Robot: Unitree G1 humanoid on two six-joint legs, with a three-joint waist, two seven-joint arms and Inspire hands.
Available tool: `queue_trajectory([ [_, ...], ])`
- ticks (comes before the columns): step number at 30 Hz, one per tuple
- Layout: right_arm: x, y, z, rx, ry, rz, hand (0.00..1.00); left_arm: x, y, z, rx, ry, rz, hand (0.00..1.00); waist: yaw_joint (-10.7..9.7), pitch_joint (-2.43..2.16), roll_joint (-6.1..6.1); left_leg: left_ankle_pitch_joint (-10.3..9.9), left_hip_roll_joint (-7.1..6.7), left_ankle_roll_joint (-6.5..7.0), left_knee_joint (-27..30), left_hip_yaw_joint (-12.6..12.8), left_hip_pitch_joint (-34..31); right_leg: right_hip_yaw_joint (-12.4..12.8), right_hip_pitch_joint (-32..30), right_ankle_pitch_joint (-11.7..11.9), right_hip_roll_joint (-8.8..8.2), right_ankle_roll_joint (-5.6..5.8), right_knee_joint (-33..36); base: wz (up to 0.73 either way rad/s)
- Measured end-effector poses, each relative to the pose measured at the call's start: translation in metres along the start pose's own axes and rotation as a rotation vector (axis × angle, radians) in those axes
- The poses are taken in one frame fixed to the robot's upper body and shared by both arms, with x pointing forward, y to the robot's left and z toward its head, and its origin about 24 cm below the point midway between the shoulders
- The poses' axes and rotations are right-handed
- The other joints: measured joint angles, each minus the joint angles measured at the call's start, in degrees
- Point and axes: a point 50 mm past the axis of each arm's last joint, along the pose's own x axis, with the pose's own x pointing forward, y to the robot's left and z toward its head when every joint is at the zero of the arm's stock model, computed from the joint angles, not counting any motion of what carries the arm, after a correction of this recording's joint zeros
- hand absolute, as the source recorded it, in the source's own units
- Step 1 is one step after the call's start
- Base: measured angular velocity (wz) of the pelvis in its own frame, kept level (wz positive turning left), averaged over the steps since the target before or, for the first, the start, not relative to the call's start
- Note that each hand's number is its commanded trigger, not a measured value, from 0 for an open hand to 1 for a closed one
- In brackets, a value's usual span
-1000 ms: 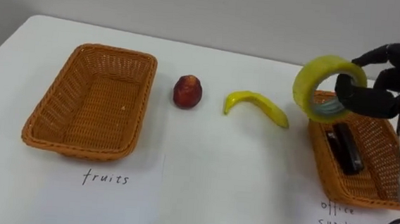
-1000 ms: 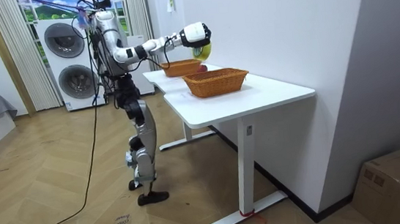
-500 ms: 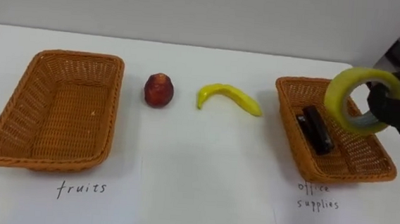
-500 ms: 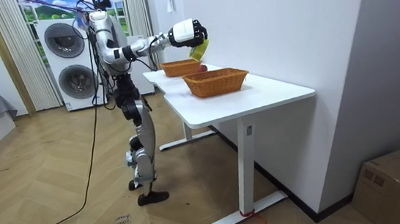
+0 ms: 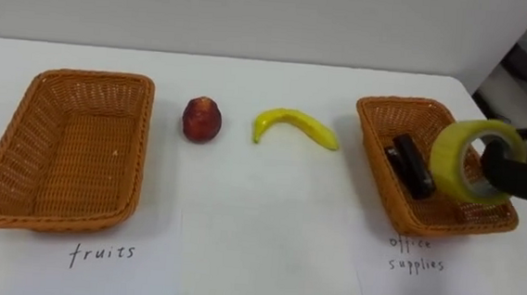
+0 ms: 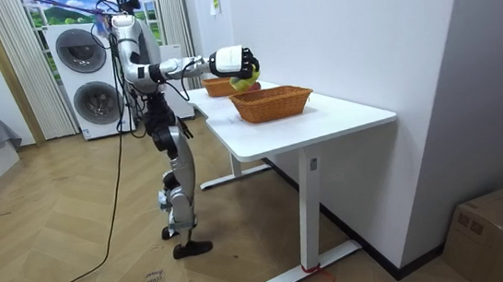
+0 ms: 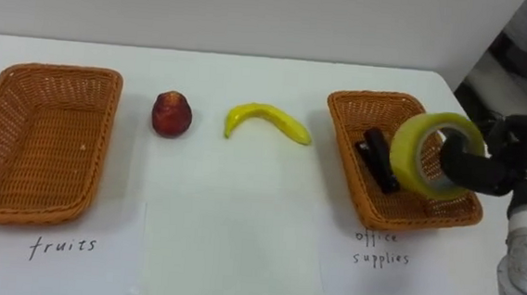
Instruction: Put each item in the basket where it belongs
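Our right hand (image 7: 487, 169) comes in from the right of the orange wicker basket for office supplies (image 7: 379, 97), dark fingers curled through the hole and round the band of a wide yellow roll of tape (image 7: 410, 154), clamped firmly on it. The roll stands on edge, its opening facing us, over the right half of that basket. It does not touch the wicker floor yet.

A second ago the roll was held high above that basket's left rim. In the room view the arm has since come down only a little and is still raised well above the basket, so the tape has moved mainly sideways. We judge that the carry is over and only the release is left: loosen the fingers and draw the hand back out to the right.

Inside the same basket, left of the roll, lies a black oblong office item (image 7: 380, 161). Beyond the basket's left rim on the white bench (image 7: 240, 220) rests a curved yellow banana (image 7: 267, 120), further left a round red fruit (image 7: 171, 114), and furthest from the basket a second orange wicker basket (image 7: 46, 69), holding nothing. Both fruits remain to be sorted.
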Motion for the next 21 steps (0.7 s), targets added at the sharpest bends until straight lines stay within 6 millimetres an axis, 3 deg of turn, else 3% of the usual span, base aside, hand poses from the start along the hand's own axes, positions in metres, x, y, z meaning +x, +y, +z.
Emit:
queue_trajectory([
  [3, 0.0000, 0.0011, 0.0000, 0.000, 0.000, 0.023, 1.00, 0.0001, -0.0011, 0.0024, -0.003, -0.005, -0.002, 0.00, -0.04, -0.01, -0.09, 0.00, -0.02, 0.00, 0.03, 0.18, 0.01, 0.18, -0.04, 0.00, 0.01, 0.00, -0.06, -0.02],
  [5, 0.0000, 0.0018, 0.0000, 0.000, 0.000, 0.035, 0.64, 0.0003, -0.0012, 0.0031, -0.004, -0.007, -0.002, 0.00, 0.00, -0.03, -0.15, 0.00, -0.04, 0.00, 0.06, 0.25, 0.03, 0.29, -0.05, 0.00, 0.01, 0.01, -0.09, 0.00],
  [6, 0.0000, 0.0021, 0.0000, -0.006, 0.000, 0.042, 0.19, 0.0003, -0.0010, 0.0030, -0.005, -0.007, -0.001, 0.00, 0.05, -0.01, -0.31, 0.01, -0.05, 0.01, 0.05, 0.27, 0.02, 0.29, -0.08, -0.01, 0.01, 0.02, -0.09, 0.00],
  [7, 0.0000, 0.0022, 0.0000, -0.008, 0.000, 0.046, 0.00, 0.0004, -0.0008, 0.0030, -0.005, -0.006, -0.001, 0.00, 0.06, -0.04, -0.34, 0.01, -0.05, 0.01, 0.06, 0.27, 0.01, 0.29, -0.09, -0.01, 0.01, 0.02, -0.10, 0.00],
  [21, 0.0026, 0.0034, 0.0044, -0.039, -0.017, 0.066, 0.00, -0.0006, 0.0004, -0.0031, 0.001, 0.008, 0.001, 0.00, 0.76, -0.16, -1.21, 0.01, 0.01, 0.00, 0.10, 0.00, -0.12, -0.07, -0.03, -0.02, 0.00, 0.03, -0.14, 0.01],
])
